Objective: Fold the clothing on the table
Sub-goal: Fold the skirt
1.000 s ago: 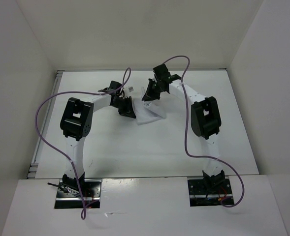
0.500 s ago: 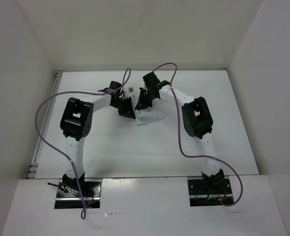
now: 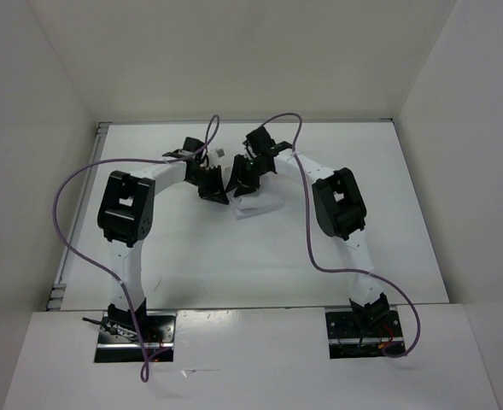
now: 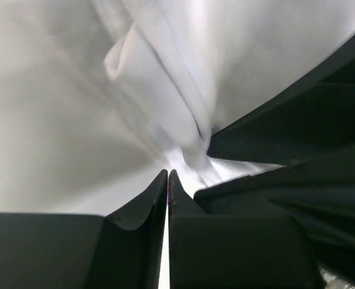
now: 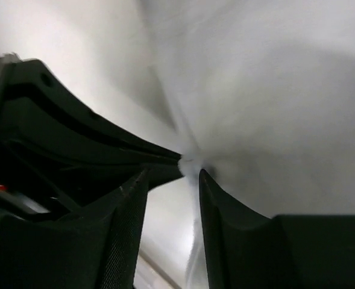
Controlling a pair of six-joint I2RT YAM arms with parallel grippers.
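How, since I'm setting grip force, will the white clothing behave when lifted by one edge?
Probably floppy: in the left wrist view the clothing gathers into soft pleats toward the left gripper, shut on it. Likely light too, since its layers look thin. Pushed across the table, it may bunch rather than slide.

We note the left hand point(image 4: 167, 179) at the bottom edge, its two black fingers point(image 4: 138, 214) pressed nearly together, only a thin bright slit between them. Whether cloth sits in that slit we cannot tell. The clothing point(image 4: 165, 90) fills the view above: white, soft, blurred, with a thick fold running from upper left down to a bunched point just right of the fingertips. A black angular part point(image 4: 298, 156) crowds the right side, meeting that bunch.
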